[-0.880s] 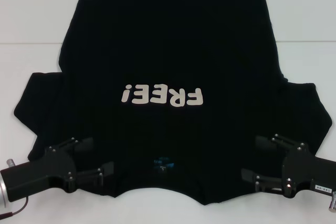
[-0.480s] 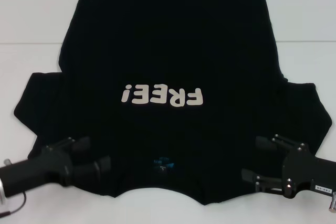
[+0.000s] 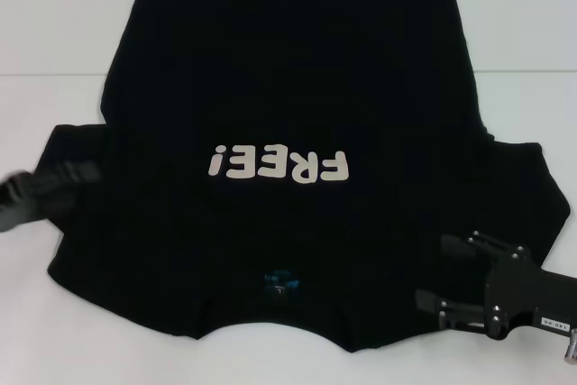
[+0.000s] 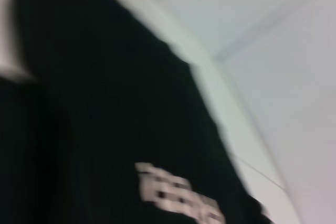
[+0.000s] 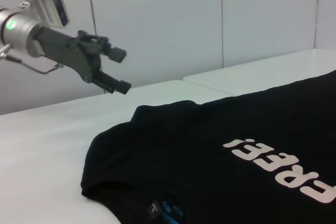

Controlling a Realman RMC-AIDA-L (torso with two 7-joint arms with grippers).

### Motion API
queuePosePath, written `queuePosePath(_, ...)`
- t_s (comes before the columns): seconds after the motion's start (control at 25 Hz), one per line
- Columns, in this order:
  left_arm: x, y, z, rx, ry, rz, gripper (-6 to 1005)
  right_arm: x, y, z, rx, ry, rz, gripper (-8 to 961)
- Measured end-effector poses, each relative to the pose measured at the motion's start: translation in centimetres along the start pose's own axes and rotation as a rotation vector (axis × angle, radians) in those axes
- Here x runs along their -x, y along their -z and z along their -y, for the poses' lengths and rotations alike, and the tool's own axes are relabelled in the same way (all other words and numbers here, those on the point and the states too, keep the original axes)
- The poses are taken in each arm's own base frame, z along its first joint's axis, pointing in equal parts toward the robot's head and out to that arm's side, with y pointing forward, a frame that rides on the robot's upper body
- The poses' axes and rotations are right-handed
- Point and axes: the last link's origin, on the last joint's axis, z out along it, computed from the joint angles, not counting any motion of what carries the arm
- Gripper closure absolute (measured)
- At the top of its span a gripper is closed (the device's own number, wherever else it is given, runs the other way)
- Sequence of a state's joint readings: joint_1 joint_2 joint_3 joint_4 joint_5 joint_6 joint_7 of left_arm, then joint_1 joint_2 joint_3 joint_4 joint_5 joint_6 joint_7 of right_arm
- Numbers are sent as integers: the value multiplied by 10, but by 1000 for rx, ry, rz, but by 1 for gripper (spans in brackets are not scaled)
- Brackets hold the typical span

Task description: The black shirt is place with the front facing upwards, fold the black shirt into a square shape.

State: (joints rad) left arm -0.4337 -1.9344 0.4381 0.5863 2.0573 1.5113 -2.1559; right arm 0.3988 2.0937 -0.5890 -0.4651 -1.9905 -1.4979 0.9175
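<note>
Two open-jawed grippers flank the black shirt (image 3: pixel 288 178) spread face-up on the white table (image 3: pixel 54 24): left gripper (image 5: pixel 105 69) raised at mid-left, right gripper (image 3: pixel 451 272) over the lower-right shoulder, apparently awaiting a first fold.

1. A white bench (image 3: pixel 54 33) fills the head view, plain and matte.
2. A thin seam (image 3: pixel 527 72) runs across the bench surface on the robot's right, with a matching line (image 3: pixel 45 77) on the left, so the top seems made of joined panels.
3. In the right wrist view the bench (image 5: pixel 47 145) reaches back to a pale grey wall (image 5: pixel 173 19).
4. The wall is split by narrow vertical joints (image 5: pixel 222 19) into flat panels.
</note>
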Motion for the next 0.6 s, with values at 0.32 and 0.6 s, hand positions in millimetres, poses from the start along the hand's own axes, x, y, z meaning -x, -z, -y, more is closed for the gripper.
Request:
queuePosePath(0.32, -33, 25, 34, -216, 260, -165, 69, -1, -1, -2, 7, -7, -3, 37)
queuePosePath(0.6, -28, 18, 44, -256, 315, -190, 69, -2, 0, -2, 2, -11, -5, 37)
